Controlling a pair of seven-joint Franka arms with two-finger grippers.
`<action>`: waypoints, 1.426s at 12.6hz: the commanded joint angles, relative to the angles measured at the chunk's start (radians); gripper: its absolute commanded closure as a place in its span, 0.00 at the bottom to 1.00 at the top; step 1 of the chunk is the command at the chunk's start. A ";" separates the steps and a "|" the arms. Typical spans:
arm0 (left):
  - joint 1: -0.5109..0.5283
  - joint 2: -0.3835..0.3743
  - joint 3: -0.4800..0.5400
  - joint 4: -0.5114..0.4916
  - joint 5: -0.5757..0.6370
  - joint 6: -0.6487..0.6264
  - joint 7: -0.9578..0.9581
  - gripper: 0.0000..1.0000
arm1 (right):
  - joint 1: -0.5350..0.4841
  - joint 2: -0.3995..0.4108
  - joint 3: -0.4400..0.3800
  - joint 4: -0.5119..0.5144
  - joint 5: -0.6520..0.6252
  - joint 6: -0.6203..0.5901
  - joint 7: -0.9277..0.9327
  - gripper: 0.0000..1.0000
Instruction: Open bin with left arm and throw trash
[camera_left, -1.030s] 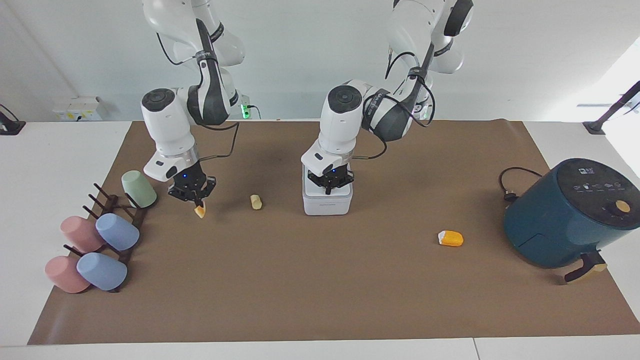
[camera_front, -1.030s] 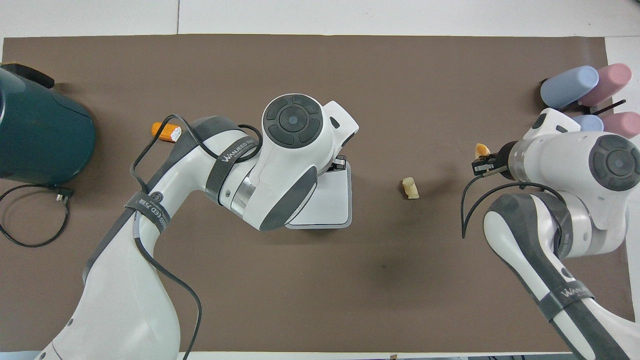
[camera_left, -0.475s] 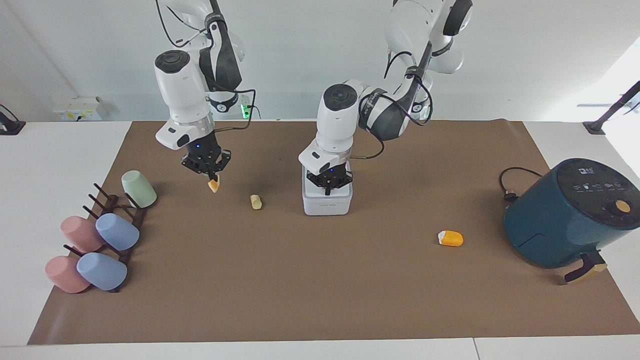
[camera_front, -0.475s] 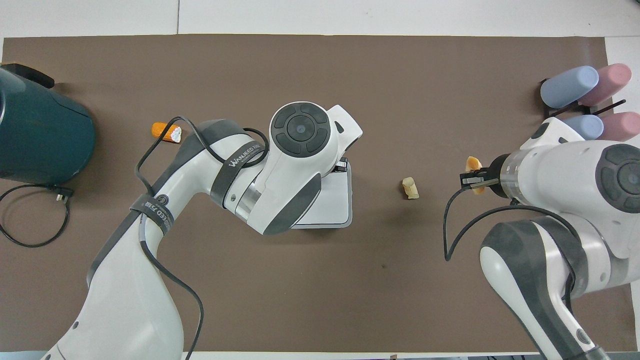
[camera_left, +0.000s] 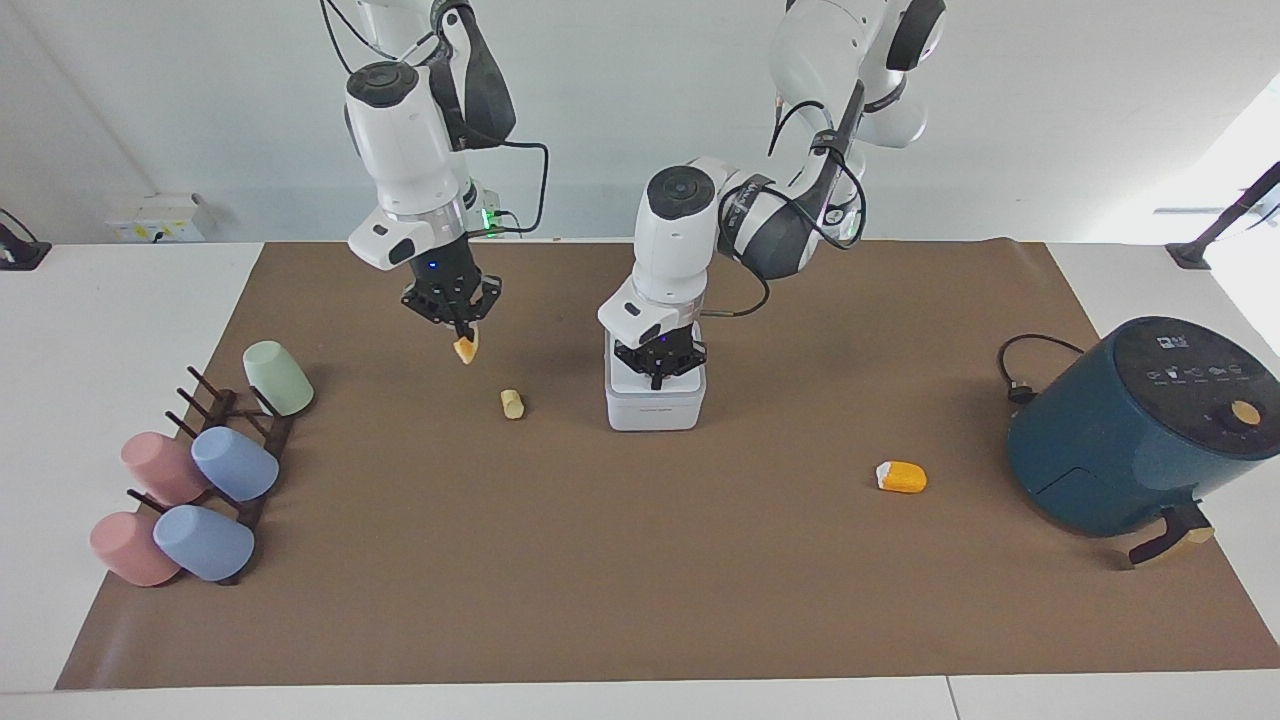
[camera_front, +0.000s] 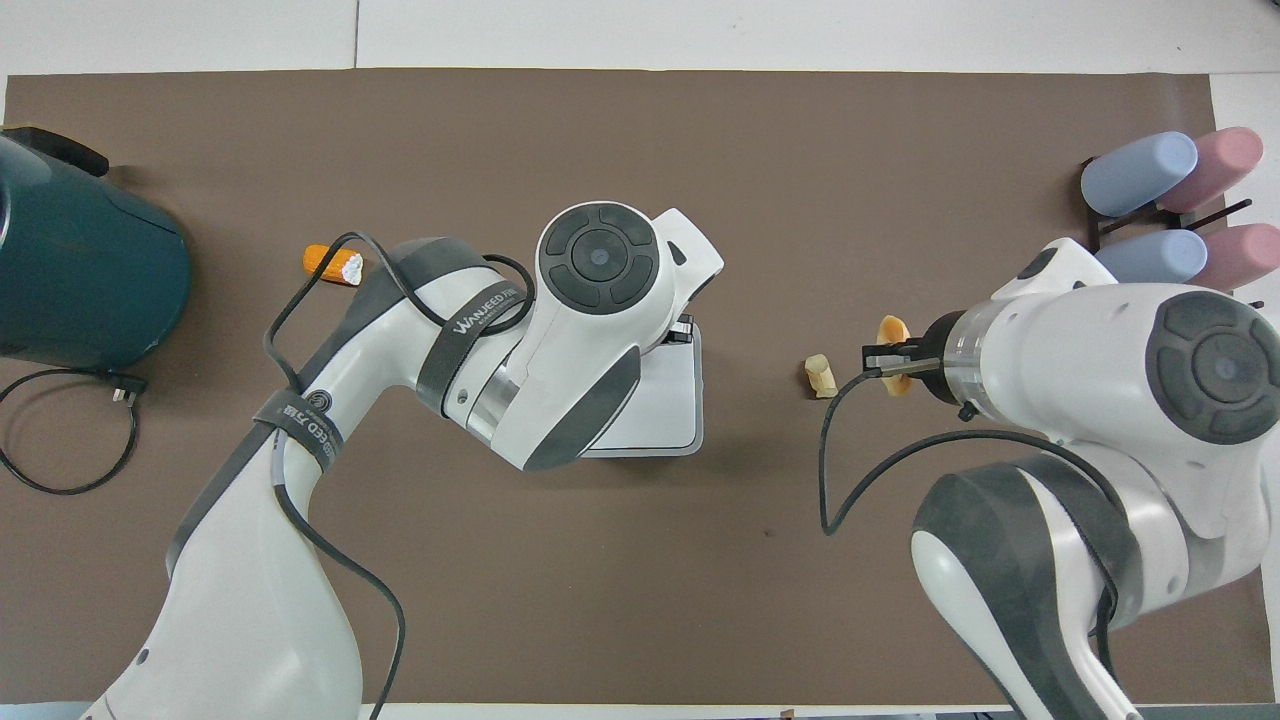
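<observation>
Bin (camera_left: 655, 400): lid down, my left claw (camera_left: 657, 377) closed, tips on lid. Right claw (camera_left: 462, 333) grips golden-brown scrap (camera_left: 465, 348) above desk (camera_left: 640, 560).

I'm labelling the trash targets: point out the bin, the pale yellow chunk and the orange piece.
bin (camera_left: 655, 410), facing view, front wall.
pale yellow chunk (camera_left: 512, 403), facing view, its middle.
orange piece (camera_left: 904, 477), facing view, orange body.

Two glossy white jointed arms with dark grey elbow panels, round grey caps and looping black cables; grey straps read "WANJEED". Each black hand (camera_left: 657, 372) shows a blue light above.
</observation>
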 joint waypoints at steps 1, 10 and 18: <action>0.019 -0.063 0.007 -0.001 -0.025 -0.071 -0.006 1.00 | 0.021 0.016 0.000 0.029 0.083 0.005 0.042 1.00; 0.248 -0.252 0.010 -0.007 -0.108 -0.324 0.342 1.00 | 0.240 0.217 0.000 0.131 0.217 0.269 0.299 1.00; 0.476 -0.252 0.019 -0.206 -0.121 -0.065 0.035 0.00 | 0.305 0.252 0.000 0.138 0.220 0.229 0.329 0.00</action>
